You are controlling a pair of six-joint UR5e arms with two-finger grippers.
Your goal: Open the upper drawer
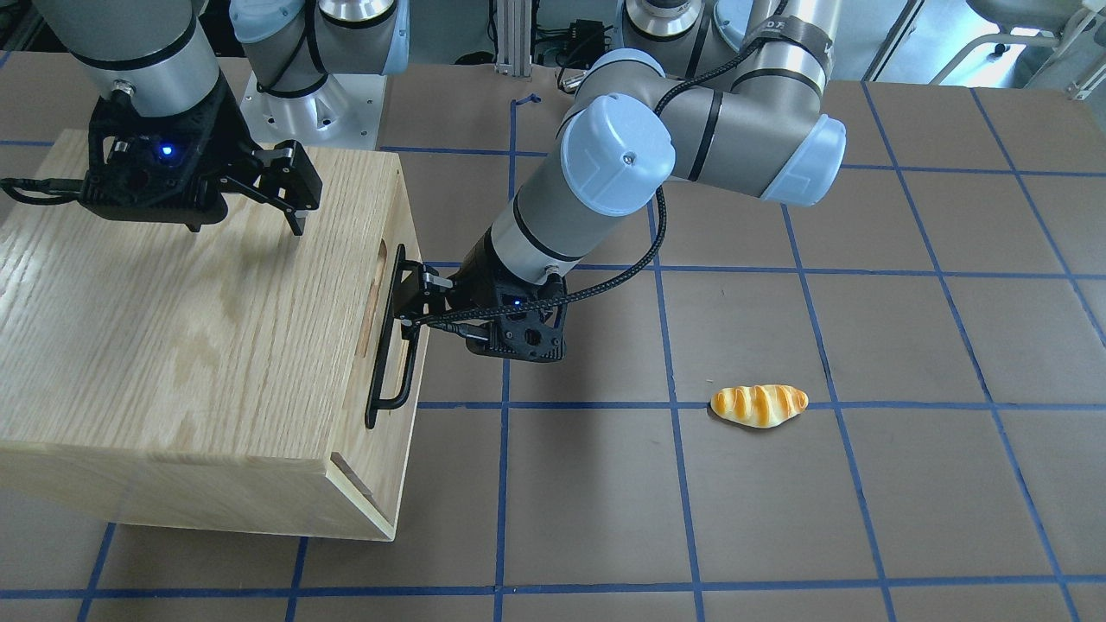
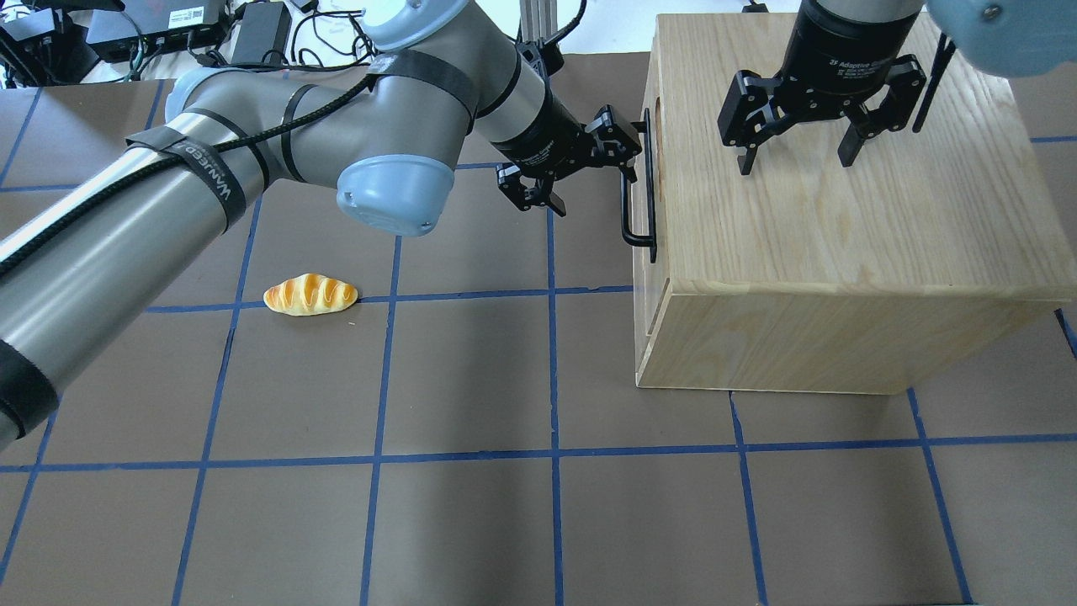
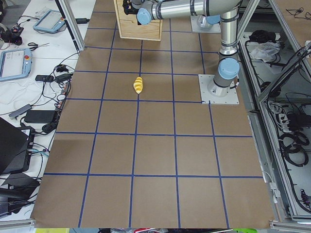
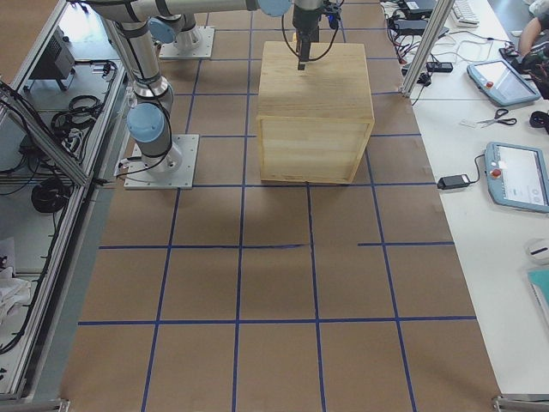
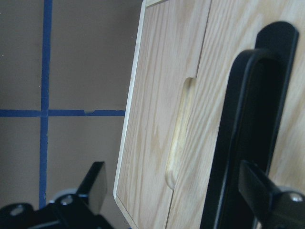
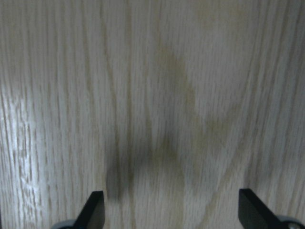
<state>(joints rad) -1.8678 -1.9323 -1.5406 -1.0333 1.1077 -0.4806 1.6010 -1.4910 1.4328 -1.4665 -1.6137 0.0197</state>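
Observation:
The upper drawer [image 5: 228, 28] is a light-wood front panel with a long black bar handle [image 5: 238, 143] and an oval notch [image 5: 178, 133] at its seam. It looks flush with the oak cabinet [image 2: 841, 227]. My left gripper [image 2: 618, 156] has reached across to the handle [image 2: 626, 206] and is open. Its fingers [image 5: 95, 186] stand on either side of the bar without closing on it. The left gripper also shows in the front-facing view [image 1: 413, 298] at the handle [image 1: 376, 393]. My right gripper [image 2: 797, 162] hangs open and empty just above the cabinet top [image 6: 152, 95].
A bread roll [image 2: 310, 295] lies on the brown table with blue tape lines [image 2: 547, 379], well to the left of the cabinet. The cabinet stands on the robot's right side [image 4: 316, 112]. Cables and tablets lie beyond the table ends.

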